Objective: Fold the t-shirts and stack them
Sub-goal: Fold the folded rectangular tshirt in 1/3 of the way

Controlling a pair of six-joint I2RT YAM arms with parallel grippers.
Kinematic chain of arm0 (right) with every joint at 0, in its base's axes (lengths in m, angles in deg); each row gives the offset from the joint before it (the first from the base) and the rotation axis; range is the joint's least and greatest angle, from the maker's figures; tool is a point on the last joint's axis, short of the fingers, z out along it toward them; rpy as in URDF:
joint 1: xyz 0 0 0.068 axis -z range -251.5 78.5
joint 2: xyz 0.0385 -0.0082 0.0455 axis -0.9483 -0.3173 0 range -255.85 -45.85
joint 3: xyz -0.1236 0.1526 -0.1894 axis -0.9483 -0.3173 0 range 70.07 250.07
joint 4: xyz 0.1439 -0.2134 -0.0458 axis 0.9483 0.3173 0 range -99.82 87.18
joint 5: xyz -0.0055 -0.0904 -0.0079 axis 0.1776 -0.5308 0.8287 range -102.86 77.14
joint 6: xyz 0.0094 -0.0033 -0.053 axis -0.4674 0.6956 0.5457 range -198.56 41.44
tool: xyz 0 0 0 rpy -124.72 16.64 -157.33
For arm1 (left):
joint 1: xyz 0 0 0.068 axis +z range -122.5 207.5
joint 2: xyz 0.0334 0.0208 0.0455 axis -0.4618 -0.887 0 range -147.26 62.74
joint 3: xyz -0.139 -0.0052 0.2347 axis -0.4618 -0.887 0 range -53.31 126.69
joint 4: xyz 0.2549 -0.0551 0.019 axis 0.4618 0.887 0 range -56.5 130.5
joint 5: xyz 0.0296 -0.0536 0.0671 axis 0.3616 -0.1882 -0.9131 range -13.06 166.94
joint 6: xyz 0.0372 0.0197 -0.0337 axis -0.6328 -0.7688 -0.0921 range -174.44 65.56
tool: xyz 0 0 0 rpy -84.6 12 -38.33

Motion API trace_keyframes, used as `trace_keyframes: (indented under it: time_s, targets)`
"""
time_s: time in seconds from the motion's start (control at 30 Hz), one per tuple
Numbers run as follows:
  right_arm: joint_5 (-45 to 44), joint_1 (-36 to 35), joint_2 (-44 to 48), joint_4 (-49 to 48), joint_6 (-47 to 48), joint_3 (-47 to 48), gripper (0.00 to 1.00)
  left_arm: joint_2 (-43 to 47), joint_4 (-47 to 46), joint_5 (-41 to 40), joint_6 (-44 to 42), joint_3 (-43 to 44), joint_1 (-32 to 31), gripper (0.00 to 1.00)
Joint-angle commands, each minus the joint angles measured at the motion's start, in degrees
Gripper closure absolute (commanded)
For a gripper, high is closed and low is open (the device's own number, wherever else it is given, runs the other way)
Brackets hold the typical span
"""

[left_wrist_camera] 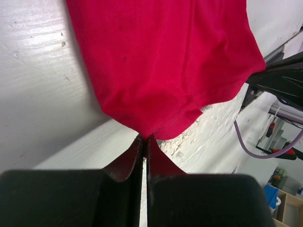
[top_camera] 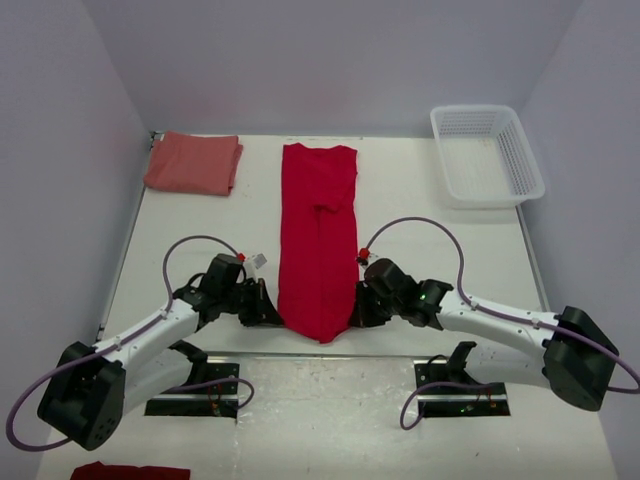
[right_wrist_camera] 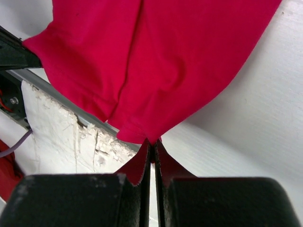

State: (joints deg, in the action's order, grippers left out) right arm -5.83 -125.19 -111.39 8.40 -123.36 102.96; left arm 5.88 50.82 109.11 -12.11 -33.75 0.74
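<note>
Left claw (left_wrist_camera: 144, 140) and right claw (right_wrist_camera: 152, 142) each pinch tight a hem corner of the bright red t-shirt (top_camera: 318, 240), which stretches away between them on the worktop (top_camera: 200, 225).

At table (top_camera: 200, 220) centre, spread shirt (top_camera: 318, 240); back-left, folded shirt (top_camera: 193, 164); back-right, basket (top_camera: 487, 155)

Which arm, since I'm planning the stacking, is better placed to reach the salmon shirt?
Left, probably: the salmon shirt lies far left, on its side. The left gripper and right gripper pinch the red shirt.
</note>
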Motion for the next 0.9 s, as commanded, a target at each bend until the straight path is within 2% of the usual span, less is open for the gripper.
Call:
trace_keyframes:
  time_s: [0.0,0.17,0.3,0.4,0.6,0.73,0.87]
  targets:
    - [-2.7,-0.4,-0.1,2.9,1.6,2.9,1.0,-0.8,0.2,-1.7,-2.1,3.6,-0.2,1.0]
    - [-6.3,0.1,0.1,6.9,3.0,6.5,1.0,-1.8,3.1,-6.0,-4.8,10.4,0.1,1.0]
    - [-6.9,2.0,-4.2,8.9,5.8,11.8,1.0,-6.1,-0.5,-1.8,-5.9,13.9,4.5,1.0]
    - [-6.6,5.4,-7.0,8.9,8.7,16.0,1.0,-9.9,-3.4,-2.3,-6.4,17.3,6.8,1.0]
    - [-3.9,13.6,-16.8,9.5,15.6,25.2,1.0,-18.1,-5.7,-3.6,-7.4,26.8,8.7,1.0]
    - [-2.1,17.2,-23.5,10.8,19.2,33.3,1.0,-26.2,-2.5,-8.7,-10.8,34.7,9.0,1.0]
    - [-1.1,20.8,-31.1,12.8,21.3,40.7,1.0,-33.4,-1.0,-10.0,-12.7,42.7,11.3,1.0]
